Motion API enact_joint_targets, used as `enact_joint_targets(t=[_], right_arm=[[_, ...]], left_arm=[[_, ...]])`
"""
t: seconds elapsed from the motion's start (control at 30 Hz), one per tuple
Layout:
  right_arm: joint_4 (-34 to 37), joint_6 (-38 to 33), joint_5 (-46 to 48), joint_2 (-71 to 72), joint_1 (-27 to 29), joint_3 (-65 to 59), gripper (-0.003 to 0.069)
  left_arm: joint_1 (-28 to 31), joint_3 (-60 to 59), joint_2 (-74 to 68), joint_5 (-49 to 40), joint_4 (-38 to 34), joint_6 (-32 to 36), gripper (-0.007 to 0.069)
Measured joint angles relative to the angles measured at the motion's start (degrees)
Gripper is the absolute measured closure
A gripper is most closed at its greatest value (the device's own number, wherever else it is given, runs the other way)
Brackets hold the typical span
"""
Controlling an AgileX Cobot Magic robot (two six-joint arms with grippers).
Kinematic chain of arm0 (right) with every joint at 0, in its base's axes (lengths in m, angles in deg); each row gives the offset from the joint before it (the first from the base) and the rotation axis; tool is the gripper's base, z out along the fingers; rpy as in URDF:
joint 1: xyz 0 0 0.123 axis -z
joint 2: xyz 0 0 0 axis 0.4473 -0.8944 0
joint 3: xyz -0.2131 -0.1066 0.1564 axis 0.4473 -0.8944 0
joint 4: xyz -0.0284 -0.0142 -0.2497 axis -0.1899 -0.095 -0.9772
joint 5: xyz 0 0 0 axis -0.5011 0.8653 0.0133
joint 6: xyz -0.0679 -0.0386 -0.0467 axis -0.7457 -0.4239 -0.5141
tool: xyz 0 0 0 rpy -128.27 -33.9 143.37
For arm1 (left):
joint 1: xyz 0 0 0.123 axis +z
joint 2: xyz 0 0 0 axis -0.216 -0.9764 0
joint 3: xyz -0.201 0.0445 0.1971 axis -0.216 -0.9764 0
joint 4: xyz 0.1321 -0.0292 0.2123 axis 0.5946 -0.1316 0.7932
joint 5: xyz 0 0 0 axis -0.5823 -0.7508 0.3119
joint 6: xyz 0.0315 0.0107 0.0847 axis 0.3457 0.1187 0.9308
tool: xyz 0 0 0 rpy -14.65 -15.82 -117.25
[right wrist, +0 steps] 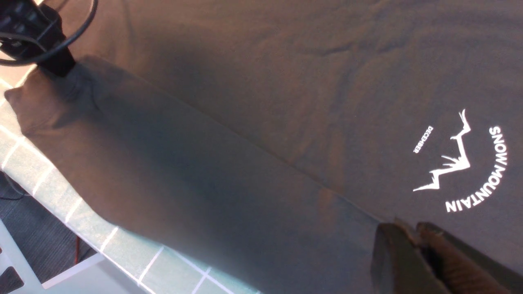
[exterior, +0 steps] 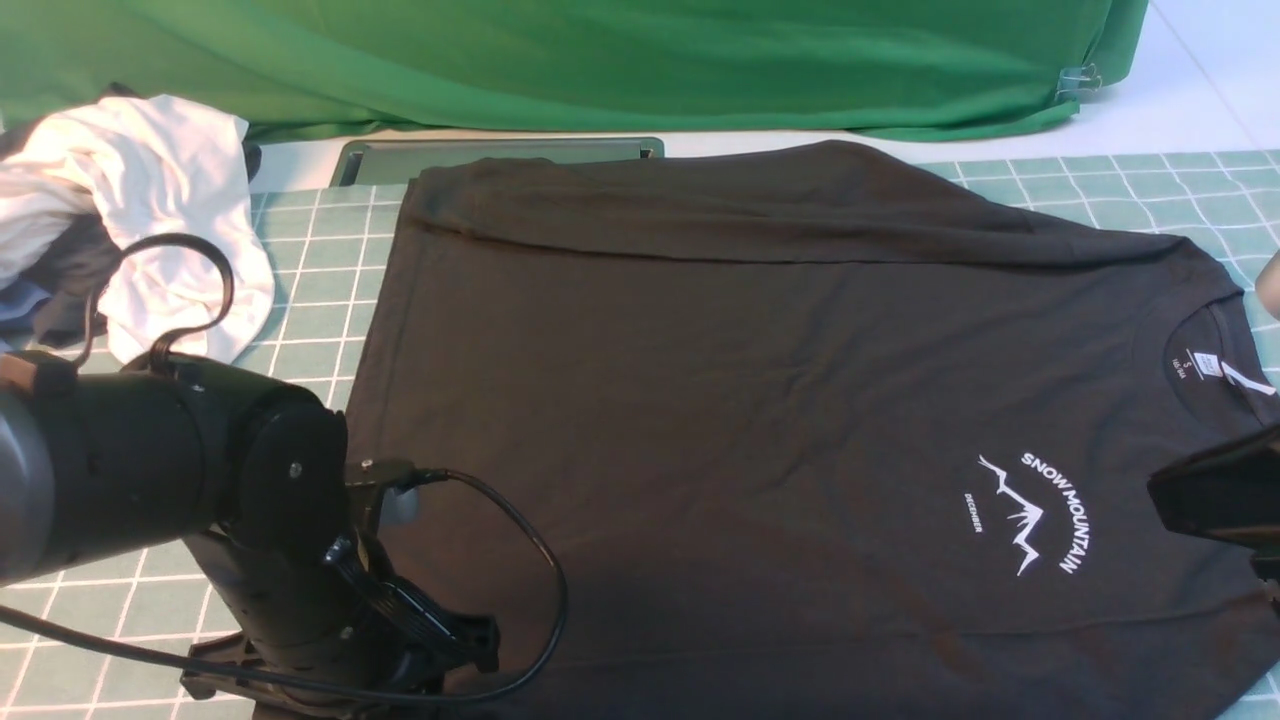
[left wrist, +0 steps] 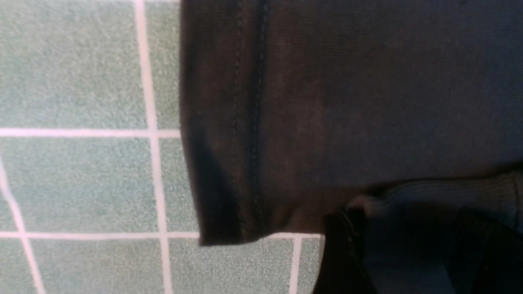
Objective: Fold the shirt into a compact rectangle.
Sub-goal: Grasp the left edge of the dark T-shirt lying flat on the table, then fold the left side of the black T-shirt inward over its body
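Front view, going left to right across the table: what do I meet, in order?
white garment → hem edge of the shirt → SNOW MOUNTAIN logo → neck label

place: robot lab | evidence: green backdrop cloth (exterior: 600, 60) | checked green mat (exterior: 310, 250) | cabled robot arm (exterior: 200, 470)
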Motion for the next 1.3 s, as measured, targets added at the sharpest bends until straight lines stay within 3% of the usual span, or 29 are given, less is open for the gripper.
enact_joint_targets(t=[0.77, 0.9, 1.1, 1.3], right_arm=[[0.0, 0.0, 0.0, 0.0, 0.0, 0.0, 0.0543], [0.0, 0.0, 0.0, 0.0, 0.0, 0.0, 0.0536], [0.0, 0.0, -0.83, 0.0, 0.0, 0.0, 0.0533], [0.0, 0.0, -1.53, 0.0, 0.0, 0.0, 0.0525]], left_arm=[[0.0, 0.0, -0.54, 2.84, 0.04, 1.2, 0.0294], [0.0, 0.0, -0.54, 3.72, 0.48, 0.84, 0.0371], [0.0, 0.12, -0.54, 6.62, 0.6, 0.51, 0.0573], [0.0, 2.82, 2.57, 2.91, 1.84, 1.77, 0.0605]])
